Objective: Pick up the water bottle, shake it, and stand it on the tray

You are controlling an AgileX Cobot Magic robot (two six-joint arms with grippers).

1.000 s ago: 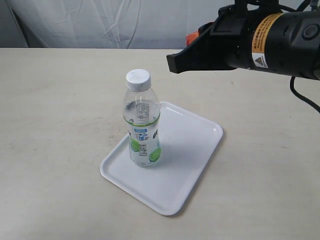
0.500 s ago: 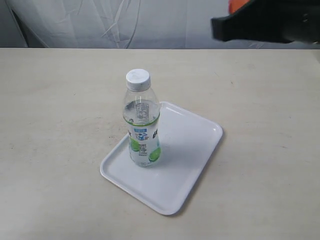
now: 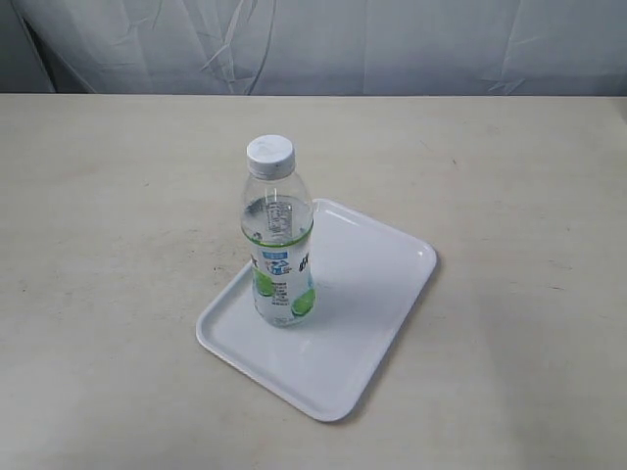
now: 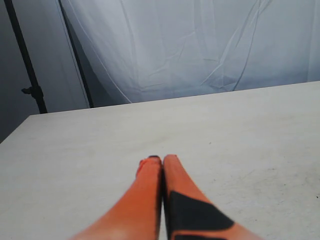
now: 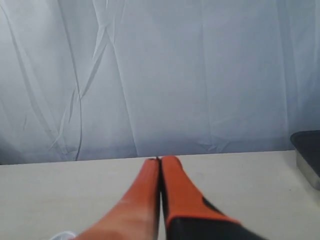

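Observation:
The water bottle (image 3: 278, 238), clear with a white cap and a lime-printed label, stands upright on the left part of the white tray (image 3: 372, 294) in the exterior view. Neither arm shows in that view. My left gripper (image 4: 161, 159) is shut, its orange fingers pressed together over bare tabletop, with nothing between them. My right gripper (image 5: 160, 160) is likewise shut and empty, pointing toward the white backdrop. A small white patch at the bottom edge of the right wrist view is too small to identify.
The beige table (image 3: 118, 196) runs back to a white cloth backdrop (image 3: 323, 44). A dark stand pole (image 4: 27, 65) rises beyond the table in the left wrist view. A dark grey box-like object (image 5: 307, 155) sits at the edge of the right wrist view.
The right arm has pulled back up and to the right, leaving the exterior view entirely. The bottle has stayed upright on the tray.

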